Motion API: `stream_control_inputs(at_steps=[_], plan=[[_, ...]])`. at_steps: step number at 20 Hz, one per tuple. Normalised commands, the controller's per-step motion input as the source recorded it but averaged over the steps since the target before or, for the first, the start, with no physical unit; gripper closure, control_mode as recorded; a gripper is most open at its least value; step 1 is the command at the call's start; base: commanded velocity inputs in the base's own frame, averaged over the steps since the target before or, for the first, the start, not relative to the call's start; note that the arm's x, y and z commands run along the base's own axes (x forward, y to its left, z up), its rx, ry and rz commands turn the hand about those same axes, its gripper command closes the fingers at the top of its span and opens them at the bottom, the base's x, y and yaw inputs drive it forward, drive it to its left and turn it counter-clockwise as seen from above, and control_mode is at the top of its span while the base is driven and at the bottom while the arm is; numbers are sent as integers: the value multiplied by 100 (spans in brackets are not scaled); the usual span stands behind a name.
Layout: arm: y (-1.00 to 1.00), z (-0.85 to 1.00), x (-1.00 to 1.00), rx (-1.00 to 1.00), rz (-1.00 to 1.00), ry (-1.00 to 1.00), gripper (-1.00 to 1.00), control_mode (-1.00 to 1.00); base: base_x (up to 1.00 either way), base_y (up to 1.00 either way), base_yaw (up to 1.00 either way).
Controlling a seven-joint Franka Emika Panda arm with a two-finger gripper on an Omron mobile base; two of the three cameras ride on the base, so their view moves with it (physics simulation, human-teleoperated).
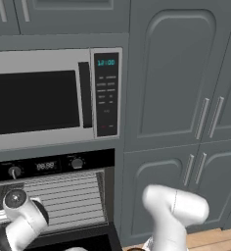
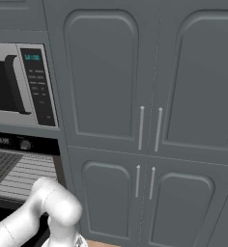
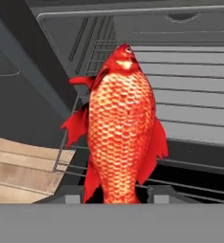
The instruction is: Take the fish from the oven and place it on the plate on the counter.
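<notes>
Fish point(image 3: 119, 133), bright red and scaly, stands between my gripper point(image 3: 118, 195) fingertips, which are open near its tail, head pointing into the open oven point(image 1: 63, 198) above the wire rack point(image 3: 190, 99). It looks light, stiff and slippery; gripping its thick middle seems safer.

silver microwave point(image 1: 39, 100), grey cabs point(image 2: 149, 120), wood floor point(image 3: 19, 171)

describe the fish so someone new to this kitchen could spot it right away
Find the open oven under the silver microwave, its wire racks showing. In the hand view, just in front of those racks, the fish rises between the open fingers. It is the one bright red-orange, scaly thing among greys.
</notes>
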Motion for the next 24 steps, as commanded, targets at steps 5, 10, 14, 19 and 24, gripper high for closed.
stream_control_inputs(at_steps=[5, 10, 14, 19, 24], plan=[[-24, 98, -77, 8, 0, -16, 100, -100, 0, 0, 0], [-31, 100, -71, 10, -2, -17, 100, -100, 0, 0, 0], [-52, 100, -55, 13, -5, -14, 100, -100, 0, 0, 0], [-67, 100, -42, 17, -6, -6, 100, -100, 0, 0, 0], [-82, 100, -26, 21, -4, 0, 100, -100, 0, 0, 0]])
